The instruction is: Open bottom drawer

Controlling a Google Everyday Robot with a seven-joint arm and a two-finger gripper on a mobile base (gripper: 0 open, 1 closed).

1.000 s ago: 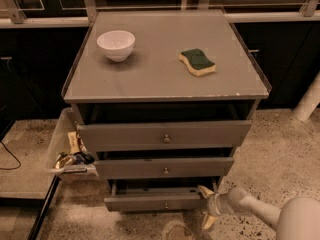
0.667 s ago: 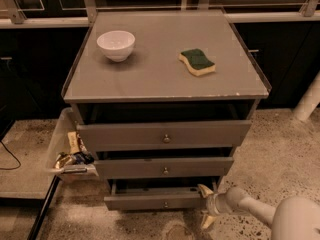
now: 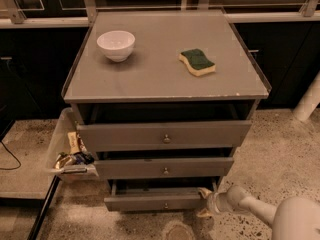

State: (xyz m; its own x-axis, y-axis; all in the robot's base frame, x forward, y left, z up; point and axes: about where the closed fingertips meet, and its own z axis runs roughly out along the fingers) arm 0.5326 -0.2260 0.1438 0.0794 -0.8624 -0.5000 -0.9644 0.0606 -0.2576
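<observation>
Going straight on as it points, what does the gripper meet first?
The gripper, low right of the cabinet, points left; first comes the right end of the bottom drawer, depth unclear.

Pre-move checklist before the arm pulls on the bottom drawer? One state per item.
1. Position of the end effector: ok, at the right end of the bottom drawer.
2. Hold on the front panel: cannot tell.
3. Drawer travel: ok, partly out, with a dark gap above the panel.
4. Access to the knob: ok, nothing covers it.
5. Pull path: ok, only floor shows in front; the bin hangs at the cabinet's left side.
6. Items on top: ok, the bowl and sponge sit back from the front edge.
</observation>
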